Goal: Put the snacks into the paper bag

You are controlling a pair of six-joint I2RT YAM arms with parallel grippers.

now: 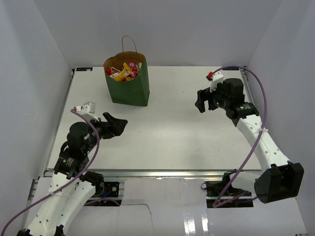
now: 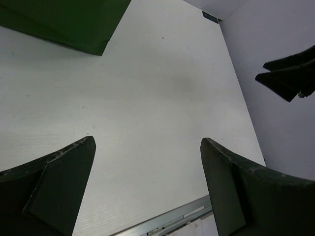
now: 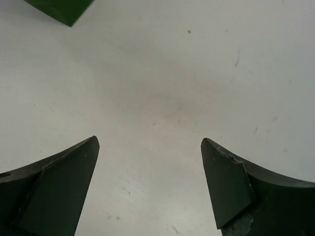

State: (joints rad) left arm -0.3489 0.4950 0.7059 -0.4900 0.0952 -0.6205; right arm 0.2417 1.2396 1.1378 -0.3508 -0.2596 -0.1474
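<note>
Left gripper (image 1: pixel 115 124) hangs wide open and empty over the near-left table (image 1: pixel 167 142). Paper bag (image 1: pixel 127 86) stands upright far left of centre, snacks (image 1: pixel 125 70) piled inside; no loose packets seen. Right gripper (image 1: pixel 203 102) is spread wide and empty, far right. Loading looks finished; next is probably just pulling both arms back.

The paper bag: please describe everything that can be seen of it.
The paper bag stands upright on the far left part of the white table. Its outside is dark green and its inside is brown kraft paper. A thin looped handle rises above the open mouth. Colourful snacks, red, yellow and pink among them, show inside, close to the rim. Only the table and the snacks touch it.
</note>
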